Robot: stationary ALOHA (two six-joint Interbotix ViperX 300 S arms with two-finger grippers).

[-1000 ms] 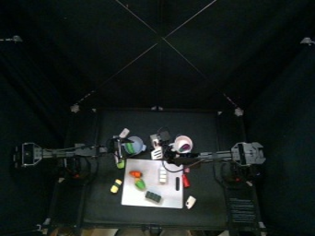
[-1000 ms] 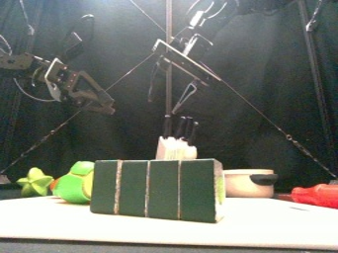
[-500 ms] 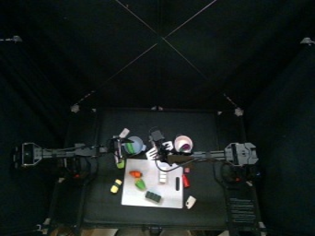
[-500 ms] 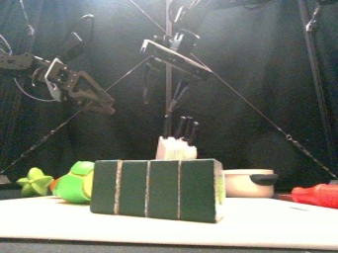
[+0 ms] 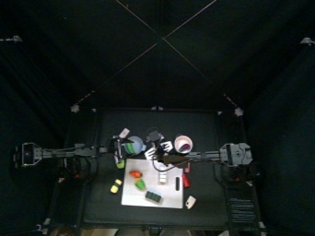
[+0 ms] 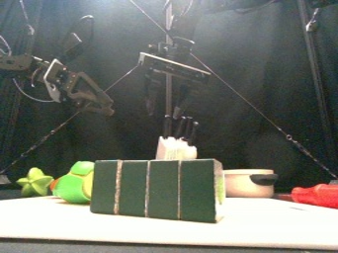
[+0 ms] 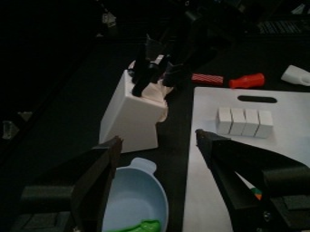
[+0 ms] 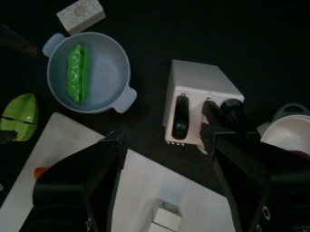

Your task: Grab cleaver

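The right hand (image 6: 171,91) is seen wide open and empty, hung directly above the knife block (image 8: 201,102), where the cleaver (image 8: 180,117) is slotted handle-up near the counter (image 5: 105,124) centre. The left hand (image 7: 158,172), also open, is held left of the block.

Black curtains (image 5: 50,83) close the pen on every side, hanging in soft folds. In the top view, thin pale cords or rods (image 5: 160,39) cross in an X near the upper middle. The small black table (image 5: 105,207) sits at lower centre. In the front view, bright light (image 6: 132,25) glares at the upper left, perhaps a lamp.
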